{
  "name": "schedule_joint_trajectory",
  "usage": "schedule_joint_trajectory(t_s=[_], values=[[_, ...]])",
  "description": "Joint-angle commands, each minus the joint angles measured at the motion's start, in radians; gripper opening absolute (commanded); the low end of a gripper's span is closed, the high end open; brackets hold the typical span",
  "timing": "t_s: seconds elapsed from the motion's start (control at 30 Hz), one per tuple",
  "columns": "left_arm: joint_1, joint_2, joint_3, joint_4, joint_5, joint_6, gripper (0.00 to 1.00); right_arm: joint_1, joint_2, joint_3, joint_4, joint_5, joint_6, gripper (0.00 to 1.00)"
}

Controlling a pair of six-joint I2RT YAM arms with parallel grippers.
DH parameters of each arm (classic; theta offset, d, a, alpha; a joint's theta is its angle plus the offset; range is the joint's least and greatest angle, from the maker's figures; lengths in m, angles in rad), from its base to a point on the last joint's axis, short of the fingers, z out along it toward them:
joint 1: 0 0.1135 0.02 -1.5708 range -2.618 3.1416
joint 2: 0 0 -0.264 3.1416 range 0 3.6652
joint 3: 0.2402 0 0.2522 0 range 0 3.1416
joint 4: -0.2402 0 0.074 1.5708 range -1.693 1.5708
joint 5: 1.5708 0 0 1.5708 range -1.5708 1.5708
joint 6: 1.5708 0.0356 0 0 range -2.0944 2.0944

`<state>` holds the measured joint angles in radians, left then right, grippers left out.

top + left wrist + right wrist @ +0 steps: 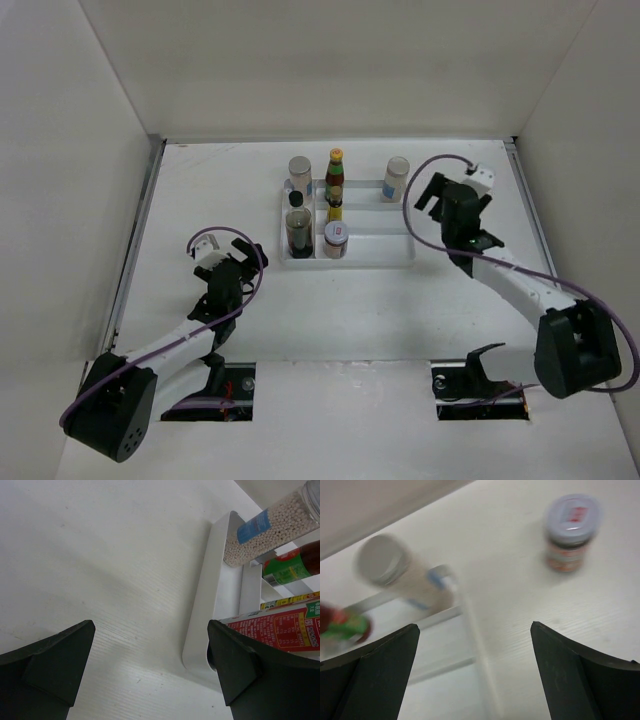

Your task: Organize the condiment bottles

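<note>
1. Left gripper: jaws released, empty, by the white divided tray's near-left corner.
2. Right gripper: released, empty, near the white-capped jar.
3. Condiment bottles stand in the tray; a blurred jar perhaps sits on the table.

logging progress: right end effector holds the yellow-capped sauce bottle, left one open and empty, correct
No: the right wrist view shows the right end effector open and empty; the yellow-capped sauce bottle stands in the tray. The left end effector is open and empty.
</note>
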<state>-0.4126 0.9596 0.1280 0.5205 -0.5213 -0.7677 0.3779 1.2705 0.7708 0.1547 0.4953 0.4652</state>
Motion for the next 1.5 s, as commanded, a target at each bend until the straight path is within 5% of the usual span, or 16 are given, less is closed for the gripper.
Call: schedule_joint_trajectory(t_s=[0.0, 0.23, 0.7, 0.8, 1.03, 1.47], values=[[0.007, 0.004, -0.004, 0.044, 0.007, -0.01, 1.0, -0.15, 0.061, 0.071, -0.05, 0.035, -0.042, 1.0], [0.01, 0.005, -0.005, 0.049, 0.009, -0.012, 1.0, -0.377, 0.331, 0.29, -0.043, -0.075, -0.106, 1.0], [0.01, 0.021, -0.002, 0.059, 0.012, -0.012, 1.0, -0.438, 0.616, 0.492, -0.058, -0.182, -0.138, 1.0], [0.011, 0.024, -0.005, 0.062, 0.007, -0.012, 1.0, -0.44, 0.641, 0.512, -0.06, -0.172, -0.146, 0.87], [0.011, 0.041, 0.002, 0.067, 0.012, -0.012, 1.0, -0.435, 0.52, 0.365, 0.035, -0.164, -0.132, 0.56], [0.013, 0.024, -0.007, 0.069, 0.018, -0.013, 1.0, -0.072, 0.029, 0.067, 0.028, -0.061, -0.071, 0.52]])
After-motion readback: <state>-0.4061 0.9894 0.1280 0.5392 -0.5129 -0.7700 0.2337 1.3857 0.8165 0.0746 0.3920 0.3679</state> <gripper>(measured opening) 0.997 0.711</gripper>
